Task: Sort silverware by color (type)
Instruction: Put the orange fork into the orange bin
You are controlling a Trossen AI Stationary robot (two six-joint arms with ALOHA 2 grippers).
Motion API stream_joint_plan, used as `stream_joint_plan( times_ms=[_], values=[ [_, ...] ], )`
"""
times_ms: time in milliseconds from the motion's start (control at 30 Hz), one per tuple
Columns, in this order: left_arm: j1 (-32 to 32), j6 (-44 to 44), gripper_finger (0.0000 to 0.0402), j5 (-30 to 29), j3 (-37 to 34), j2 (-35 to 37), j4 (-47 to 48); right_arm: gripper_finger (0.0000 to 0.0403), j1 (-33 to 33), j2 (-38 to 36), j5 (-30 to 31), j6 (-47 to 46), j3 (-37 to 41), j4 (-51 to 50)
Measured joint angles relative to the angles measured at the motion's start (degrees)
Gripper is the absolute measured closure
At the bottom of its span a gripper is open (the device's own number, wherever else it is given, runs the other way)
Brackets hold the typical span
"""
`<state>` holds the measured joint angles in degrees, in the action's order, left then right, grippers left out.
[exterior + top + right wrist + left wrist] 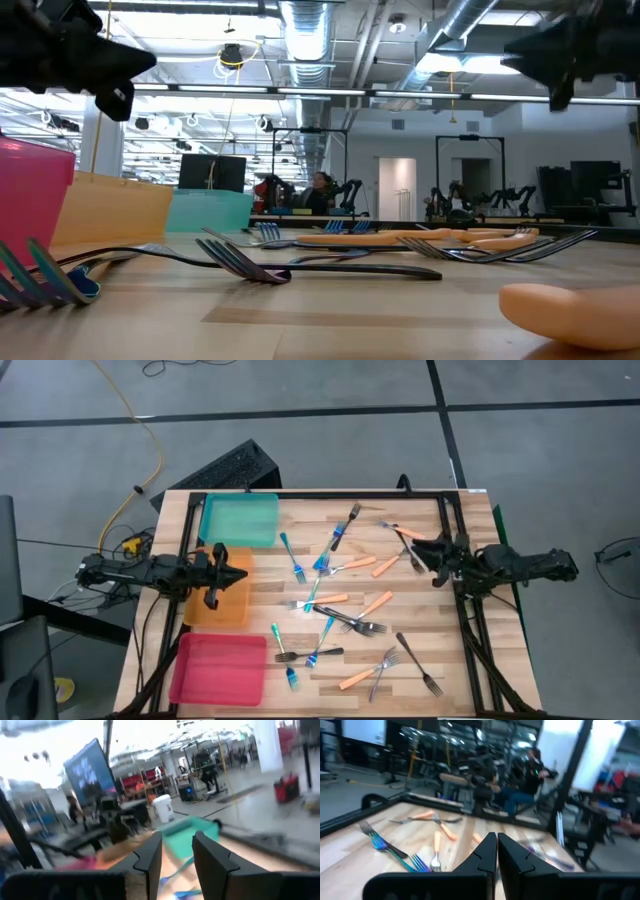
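Many small forks lie flat and scattered on the wooden table (470,510): blue-handled ones (292,558), orange-handled ones (378,604) and dark ones (418,663). Some cross each other near the middle (345,622). My left gripper (243,573) hovers above the orange tray, pointing toward the table's right; its fingers (497,852) are shut and empty. My right gripper (415,550) hovers above the table's far right part, near an orange-handled fork (403,532), pointing left; it (177,852) is open and empty. Both grippers are well above the table in the low view, the left (120,70) and the right (530,55).
Three flat trays stand along the table's left side: teal (240,520) at the far end, orange (222,605) in the middle, pink (218,668) nearest. A dark frame (330,494) runs along the far edge. A person sits in the room behind (322,190).
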<state>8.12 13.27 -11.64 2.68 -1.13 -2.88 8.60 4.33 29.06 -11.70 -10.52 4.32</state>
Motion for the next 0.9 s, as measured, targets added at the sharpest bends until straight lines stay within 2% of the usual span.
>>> stream_joint_plan(
  times_ms=[167,300,467,600,667,800,900],
  values=[
    [0.0,1.0,0.0401,-4.1,0.0,0.0,-1.2,0.0269,-0.7,6.9,1.8,3.2,-12.1,-14.6],
    [0.0,-0.9,0.0401,-8.2,0.0,0.0,-1.2,0.0269,-2.1,16.7,2.1,3.2,-23.2,-29.0],
    [0.0,0.2,0.0401,-10.0,0.1,0.0,-1.1,0.0268,-4.6,28.9,1.4,7.5,-34.0,-39.8],
    [0.0,0.4,0.0401,-12.5,0.1,0.0,-1.2,0.0252,-7.1,37.0,-1.3,12.7,-38.9,-43.5],
    [0.0,3.2,0.0401,-14.9,0.1,0.0,-1.4,0.0237,-8.9,41.0,-3.4,14.9,-39.9,-43.1],
    [0.0,8.2,0.0401,-25.6,0.1,0.0,-1.2,0.0205,-12.6,47.1,-9.9,17.7,-40.1,-40.7],
    [0.0,12.1,0.0401,-29.7,0.1,0.0,0.7,0.0189,-15.0,50.3,-14.9,18.7,-40.1,-39.2]
  ],
)
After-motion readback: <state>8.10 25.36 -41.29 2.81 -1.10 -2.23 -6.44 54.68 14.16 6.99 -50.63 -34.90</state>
